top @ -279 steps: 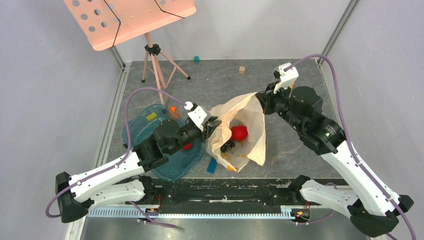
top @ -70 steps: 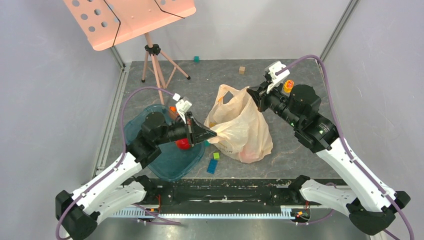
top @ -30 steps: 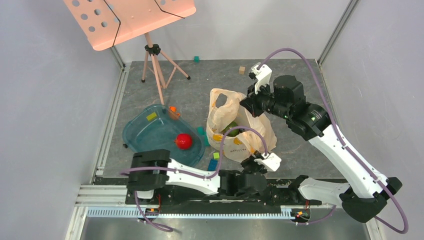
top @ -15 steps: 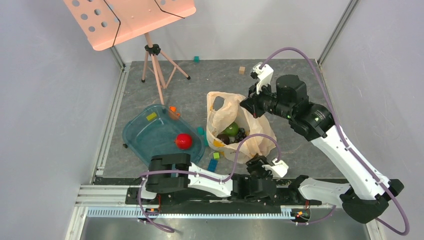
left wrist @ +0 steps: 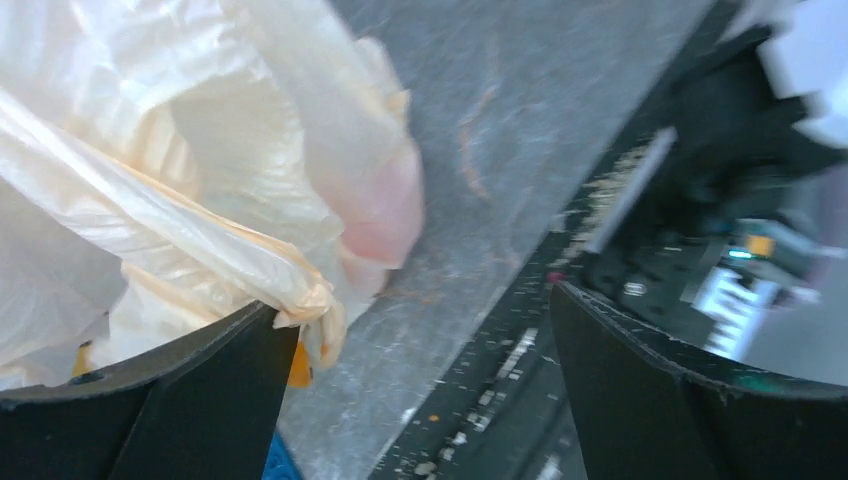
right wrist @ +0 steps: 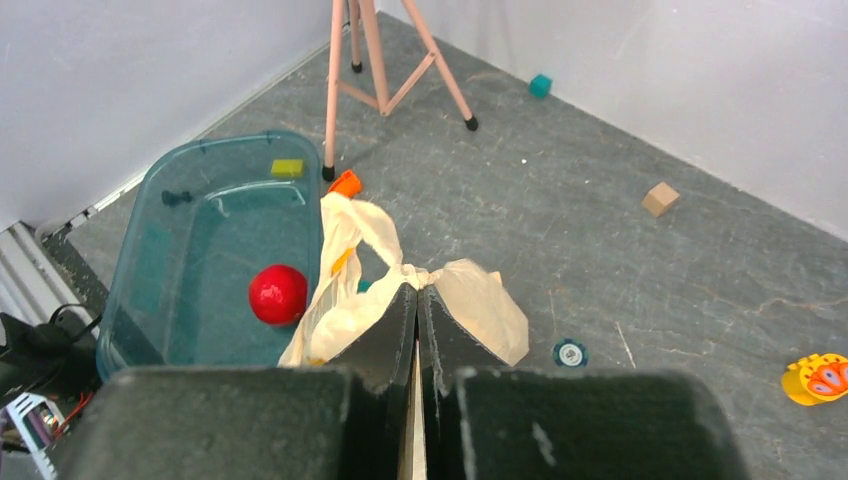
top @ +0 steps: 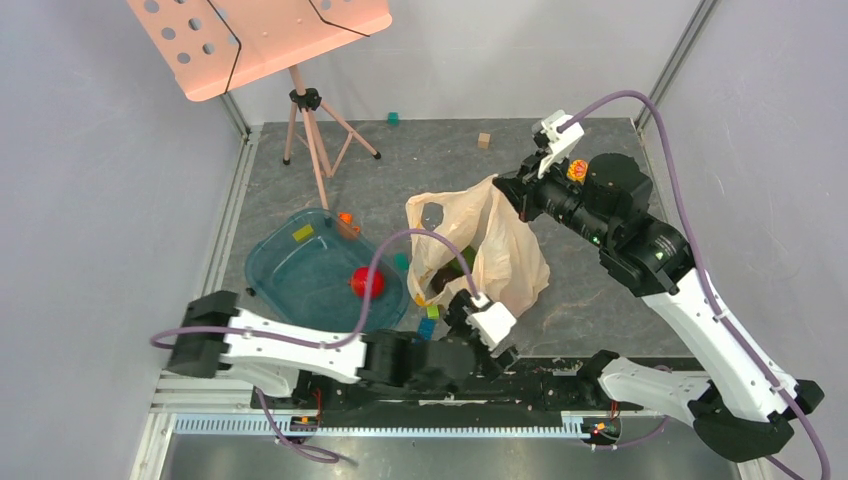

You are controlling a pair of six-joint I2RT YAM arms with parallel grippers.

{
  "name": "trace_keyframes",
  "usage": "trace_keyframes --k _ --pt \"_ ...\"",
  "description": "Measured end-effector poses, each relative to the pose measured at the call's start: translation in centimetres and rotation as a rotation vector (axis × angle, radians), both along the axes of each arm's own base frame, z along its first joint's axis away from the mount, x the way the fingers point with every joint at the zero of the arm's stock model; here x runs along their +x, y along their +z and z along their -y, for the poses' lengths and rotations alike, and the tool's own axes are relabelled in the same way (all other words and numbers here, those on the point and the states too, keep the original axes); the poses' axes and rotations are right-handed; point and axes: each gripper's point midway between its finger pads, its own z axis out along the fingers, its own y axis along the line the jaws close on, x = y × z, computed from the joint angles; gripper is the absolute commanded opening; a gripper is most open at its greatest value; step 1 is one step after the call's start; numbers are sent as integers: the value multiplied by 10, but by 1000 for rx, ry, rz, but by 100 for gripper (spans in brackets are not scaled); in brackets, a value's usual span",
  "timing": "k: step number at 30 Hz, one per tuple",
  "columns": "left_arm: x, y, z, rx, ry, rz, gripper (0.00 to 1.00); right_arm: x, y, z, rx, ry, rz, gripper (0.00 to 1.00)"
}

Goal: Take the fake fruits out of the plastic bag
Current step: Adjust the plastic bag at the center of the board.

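— So, where is the plastic bag?
— Middle of the desk, bunched upright, with one loop handle standing open at its upper left. The right pincer has its jaws pressed together on the bag's top edge. In the right wrist view the peach film spills out on both sides of the tips.
— And the left pincer?
— Spread wide. Its two dark fingers sit at the bottom corners of the left wrist view, well apart, with nothing clamped between them. A twisted fold of the bag rests on the tip of the lower-left finger. From above, that pincer is at the bag's lower edge, near the bottom centre of the frame.
— Fruits?
— One red apple lies in the teal tray, left of the bag and apart from it. In the left wrist view a pinkish-red round patch shows through the plastic at the bag's lowest bulge; I cannot tell whether it is a second apple. From above, something dark and a bit of green show in the bag's mouth, too muddled to name.
— Anything loose nearby?
— A green block and a blue block, just beside the bag's lower left corner
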Motion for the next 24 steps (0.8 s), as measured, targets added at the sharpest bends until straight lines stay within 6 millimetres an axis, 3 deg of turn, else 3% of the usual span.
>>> trace_keyframes --k 5,12,17,20,24 --pt "-33 47 -14 -149 -194 -119 100 1 6 6 6 -24 35 0" --pt "-73 67 -33 -170 -423 -225 100 6 0 10 -13 -60 32 0" --pt "-76 100 -64 -242 -459 -224 100 8 -2 13 -33 -71 42 0" --pt "-68 136 -93 -354 -440 -197 100 8 -2 15 -37 -79 48 0" --pt "-59 158 -116 -433 -406 -172 100 8 -1 18 -40 -85 60 0"
